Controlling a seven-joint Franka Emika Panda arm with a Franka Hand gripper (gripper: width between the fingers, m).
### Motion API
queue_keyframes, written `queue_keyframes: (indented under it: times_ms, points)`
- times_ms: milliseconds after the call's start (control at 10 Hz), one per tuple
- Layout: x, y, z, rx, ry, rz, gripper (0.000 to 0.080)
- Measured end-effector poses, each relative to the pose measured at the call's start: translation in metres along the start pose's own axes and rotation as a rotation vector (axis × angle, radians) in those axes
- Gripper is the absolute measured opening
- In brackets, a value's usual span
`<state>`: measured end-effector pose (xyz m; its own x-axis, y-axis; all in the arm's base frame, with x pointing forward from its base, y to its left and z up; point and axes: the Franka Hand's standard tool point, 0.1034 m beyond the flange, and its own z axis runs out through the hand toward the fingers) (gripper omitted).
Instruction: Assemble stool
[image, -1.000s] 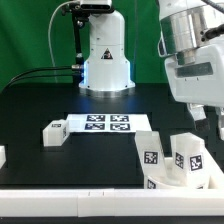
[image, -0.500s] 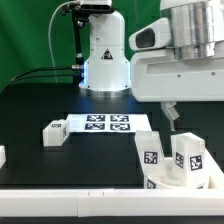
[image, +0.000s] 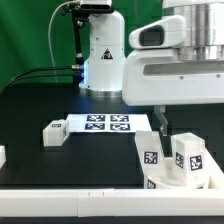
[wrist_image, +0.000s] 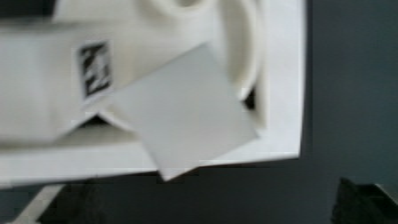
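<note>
At the exterior view's right, seat (image: 160, 181) apparently carries two legs (image: 152, 152); third leg (image: 53, 132) loose on bench (image: 30, 112); gripper (image: 162, 128) jaws open.

Stool (image: 170, 178): white, black-and-white square tags. Loose leg (image: 53, 131): white, same tag. Marker board (image: 142, 121): white, black-and-white tags. Table (image: 40, 100): black. Border rail (image: 70, 202): white. Backdrop (image: 30, 30): green.

light: was bright and even in the exterior view, no hard shadows
glare: white stool (image: 175, 160) was near blown out, soft sheen on the black table (image: 40, 100)
exterior focus: arm (image: 175, 70) was soft (too close to lens)
wrist focus: blurred throughout, tag (wrist_image: 93, 68) edges smeared
</note>
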<state>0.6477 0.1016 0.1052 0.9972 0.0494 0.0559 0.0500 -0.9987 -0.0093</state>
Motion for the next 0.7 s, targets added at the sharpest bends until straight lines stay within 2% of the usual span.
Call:
queue_keyframes:
  times_ms: [100,200,300,500,700]
  points:
    - [0.001,-0.001,0.004,-0.032,-0.025,-0.131,0.0649]
    - [0.002,0.006,0.005,-0.024,-0.005,-0.154,0.0649]
    - [0.001,0.011,0.005,-0.039,-0.009,-0.202,0.0649]
    - [0.0,0.012,0.007,-0.04,-0.012,-0.188,0.0649]
    - [-0.008,0.01,0.028,-0.042,-0.042,-0.105,0.0649]
